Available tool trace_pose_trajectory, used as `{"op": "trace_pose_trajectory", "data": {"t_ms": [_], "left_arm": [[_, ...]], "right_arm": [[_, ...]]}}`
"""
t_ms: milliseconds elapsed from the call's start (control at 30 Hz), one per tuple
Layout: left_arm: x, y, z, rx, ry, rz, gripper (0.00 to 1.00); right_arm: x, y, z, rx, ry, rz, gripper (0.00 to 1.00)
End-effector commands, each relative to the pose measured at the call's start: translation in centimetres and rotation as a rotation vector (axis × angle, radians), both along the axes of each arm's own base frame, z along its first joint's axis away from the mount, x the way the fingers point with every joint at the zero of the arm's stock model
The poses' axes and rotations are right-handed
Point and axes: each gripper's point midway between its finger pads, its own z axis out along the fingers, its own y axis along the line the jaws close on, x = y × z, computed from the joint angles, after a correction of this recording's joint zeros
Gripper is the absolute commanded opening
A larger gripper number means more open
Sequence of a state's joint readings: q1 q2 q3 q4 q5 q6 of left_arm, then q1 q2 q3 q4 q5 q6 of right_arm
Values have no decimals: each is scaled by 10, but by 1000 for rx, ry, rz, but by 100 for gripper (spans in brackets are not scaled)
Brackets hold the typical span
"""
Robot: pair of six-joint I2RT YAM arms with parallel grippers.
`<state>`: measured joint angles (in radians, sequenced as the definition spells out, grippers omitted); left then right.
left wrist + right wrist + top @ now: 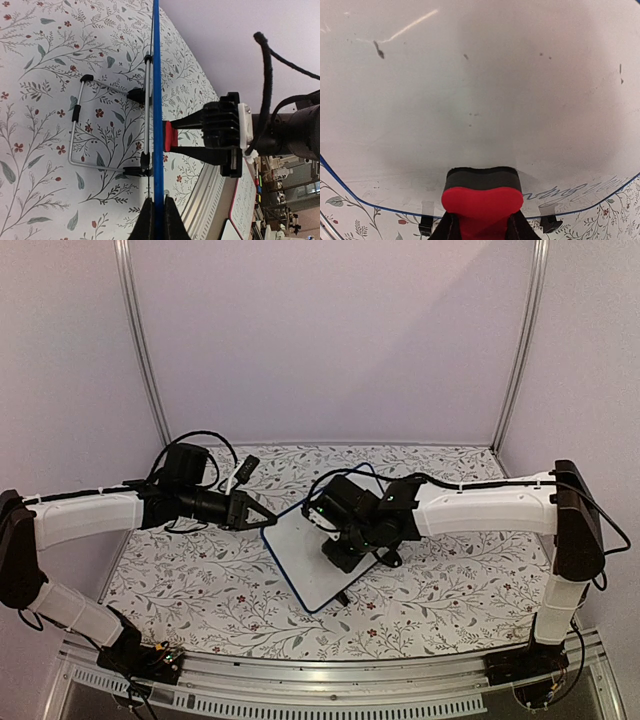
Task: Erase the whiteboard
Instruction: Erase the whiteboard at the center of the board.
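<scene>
The whiteboard (303,558), white with a thin dark-blue frame, stands tilted at the table's middle. My left gripper (266,520) is shut on its left edge; in the left wrist view the frame (157,75) runs edge-on between the closed fingers of the left gripper (157,220). My right gripper (345,550) is shut on a red eraser (482,200), whose dark felt face presses the board surface (480,90). Faint handwriting (575,192) lies just right of the eraser near the lower edge, and small marker specks (379,49) sit higher up. The eraser (170,137) also shows against the board's far face.
A wire stand (75,130) props the board from behind on the floral tablecloth (200,585). Booth walls close in the back and sides. An aluminium rail (320,680) runs along the near edge. Another written board (245,200) lies beyond the table.
</scene>
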<state>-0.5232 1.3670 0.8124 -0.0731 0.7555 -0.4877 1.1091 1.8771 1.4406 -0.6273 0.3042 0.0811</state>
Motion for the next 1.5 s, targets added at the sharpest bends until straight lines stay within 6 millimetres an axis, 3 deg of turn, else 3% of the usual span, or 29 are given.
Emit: {"op": "trace_pose_trajectory", "data": {"t_ms": [0, 233, 433, 600, 833, 1100, 1467], "left_arm": [[-11, -6, 13, -47, -29, -64, 0], [-12, -6, 14, -50, -27, -67, 0], [-11, -6, 14, -49, -26, -64, 0], [-12, -6, 14, -50, -26, -67, 0], [-12, -6, 14, -49, -26, -65, 0], [-12, -6, 14, -49, -28, -64, 0], [-12, -6, 14, -51, -27, -66, 0]], "right_arm": [[11, 4, -6, 5, -19, -6, 25], [-5, -19, -40, -37, 52, -25, 25], [-16, -33, -54, -46, 90, -46, 25], [-14, -30, -50, -39, 82, -47, 25], [9, -9, -14, 10, -2, -39, 25], [29, -4, 2, 33, -34, -47, 25], [5, -35, -40, -15, 53, -70, 25]]}}
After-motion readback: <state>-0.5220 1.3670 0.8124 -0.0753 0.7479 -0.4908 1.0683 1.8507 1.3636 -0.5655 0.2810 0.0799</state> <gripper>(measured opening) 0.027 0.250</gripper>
